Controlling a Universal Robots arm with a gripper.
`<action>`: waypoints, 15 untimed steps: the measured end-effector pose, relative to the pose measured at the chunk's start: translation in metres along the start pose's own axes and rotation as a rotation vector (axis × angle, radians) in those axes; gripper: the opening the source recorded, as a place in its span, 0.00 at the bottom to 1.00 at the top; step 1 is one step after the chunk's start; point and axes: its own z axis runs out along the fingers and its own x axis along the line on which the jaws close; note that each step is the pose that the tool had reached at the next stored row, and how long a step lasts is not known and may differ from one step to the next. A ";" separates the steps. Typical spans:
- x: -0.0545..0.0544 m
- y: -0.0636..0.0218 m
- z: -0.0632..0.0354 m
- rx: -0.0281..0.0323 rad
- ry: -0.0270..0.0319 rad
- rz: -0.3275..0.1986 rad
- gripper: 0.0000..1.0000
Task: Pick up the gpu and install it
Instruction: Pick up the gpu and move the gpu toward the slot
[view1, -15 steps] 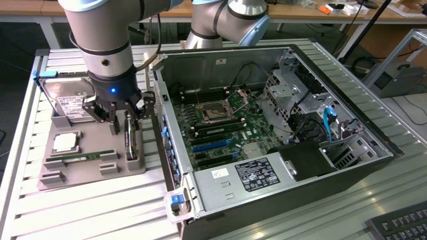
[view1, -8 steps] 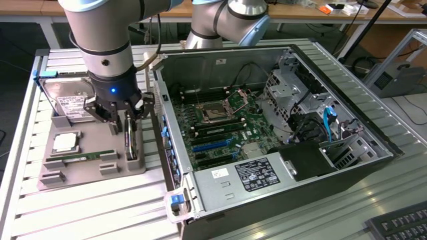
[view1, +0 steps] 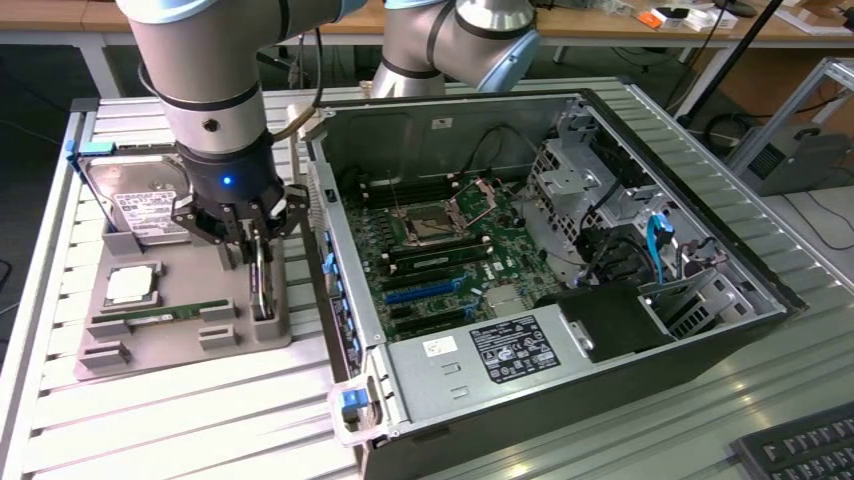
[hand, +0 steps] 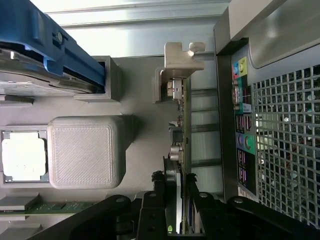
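On the slatted table (view1: 160, 420), the gpu (view1: 264, 290) stands edge-on at the grey tray's (view1: 174, 350) edge on the exterior view's right, long axis near-to-far, directly beneath the gripper (view1: 254, 252) straddling it; whether the grip has closed, I cannot tell.

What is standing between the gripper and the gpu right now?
Nothing visible does. The gripper is right at the top edge of the gpu, which stands edge-on in the grey holder beside the open computer case.

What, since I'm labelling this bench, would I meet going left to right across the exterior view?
First the hard drive → graphics card → motherboard → keyboard.
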 end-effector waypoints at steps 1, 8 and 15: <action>0.000 0.0000 0.0000 0.0000 0.0000 0.000 0.27; 0.000 0.0000 -0.0016 0.0000 0.0000 0.000 0.27; 0.000 0.0001 -0.0048 -0.0001 -0.0002 0.000 0.27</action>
